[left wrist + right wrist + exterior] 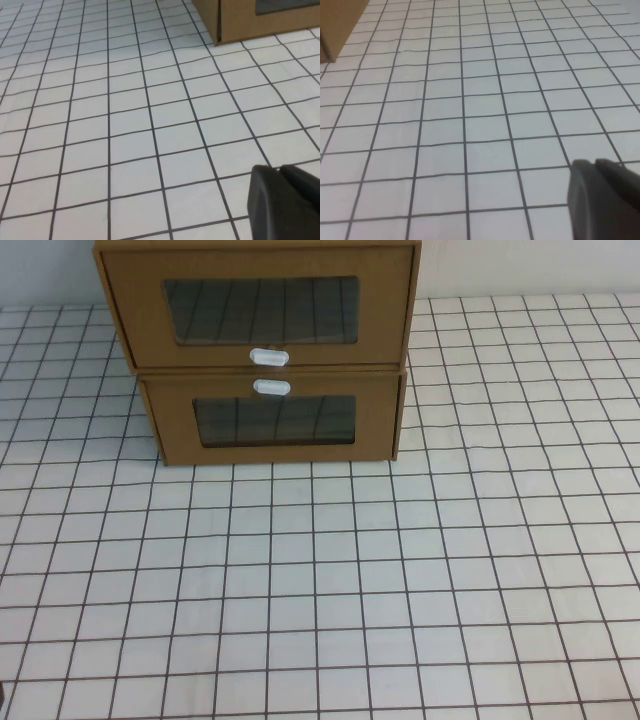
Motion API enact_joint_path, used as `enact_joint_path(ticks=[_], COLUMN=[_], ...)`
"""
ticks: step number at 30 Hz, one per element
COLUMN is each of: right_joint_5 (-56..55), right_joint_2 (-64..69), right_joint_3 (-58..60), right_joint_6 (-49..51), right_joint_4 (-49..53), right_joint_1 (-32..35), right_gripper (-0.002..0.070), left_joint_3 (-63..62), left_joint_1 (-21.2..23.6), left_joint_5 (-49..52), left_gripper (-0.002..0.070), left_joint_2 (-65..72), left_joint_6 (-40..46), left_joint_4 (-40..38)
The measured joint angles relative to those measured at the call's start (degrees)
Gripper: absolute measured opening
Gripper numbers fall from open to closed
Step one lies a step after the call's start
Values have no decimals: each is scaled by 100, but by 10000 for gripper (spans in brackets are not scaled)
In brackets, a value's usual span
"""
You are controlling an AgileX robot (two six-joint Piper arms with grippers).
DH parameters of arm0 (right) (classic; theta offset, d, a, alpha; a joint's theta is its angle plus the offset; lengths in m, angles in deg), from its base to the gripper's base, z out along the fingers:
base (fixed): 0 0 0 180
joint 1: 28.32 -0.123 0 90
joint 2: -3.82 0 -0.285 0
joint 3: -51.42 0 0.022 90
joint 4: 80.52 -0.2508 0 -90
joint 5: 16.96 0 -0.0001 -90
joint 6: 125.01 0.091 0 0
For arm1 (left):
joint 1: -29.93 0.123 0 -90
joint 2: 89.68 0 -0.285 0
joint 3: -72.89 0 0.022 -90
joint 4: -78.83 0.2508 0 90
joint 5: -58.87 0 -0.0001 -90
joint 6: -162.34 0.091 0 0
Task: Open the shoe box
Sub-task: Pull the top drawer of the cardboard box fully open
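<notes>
Left gripper (281,175) sits low over the gridded table (320,590), angled down, dark tips pressed together with no gap. Right gripper (596,170) is in the same low, tilted pose, jaws together and holding nothing. Both are well apart from the shoe boxes (262,360), and each wrist view catches only a brown corner. In the high view the boxes sit at 12 o'clock on the table, nudged toward 11. Two brown cardboard boxes are stacked, upper box (258,265) on lower box (275,452). Each has a dark window in its front, and both fronts are closed. The upper handle (269,357) and lower handle (271,387) are white and close together at the seam.
</notes>
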Motion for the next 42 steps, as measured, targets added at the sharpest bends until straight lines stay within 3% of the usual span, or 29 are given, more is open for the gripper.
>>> enact_joint_path(ticks=[32,35,42], right_joint_5=[0,0,0], right_joint_2=[0,0,0], right_joint_3=[0,0,0], right_joint_6=[0,0,0], right_joint_4=[0,0,0], right_joint_1=[0,0,0], right_gripper=[-13,-13,-13], left_joint_3=[0,0,0], left_joint_1=[0,0,0], left_joint_5=[-46,-239,-1343], left_gripper=[-4,-4,-4], left_joint_2=[0,0,0], left_joint_6=[0,-113,-927], left_joint_4=[32,-260,-2142])
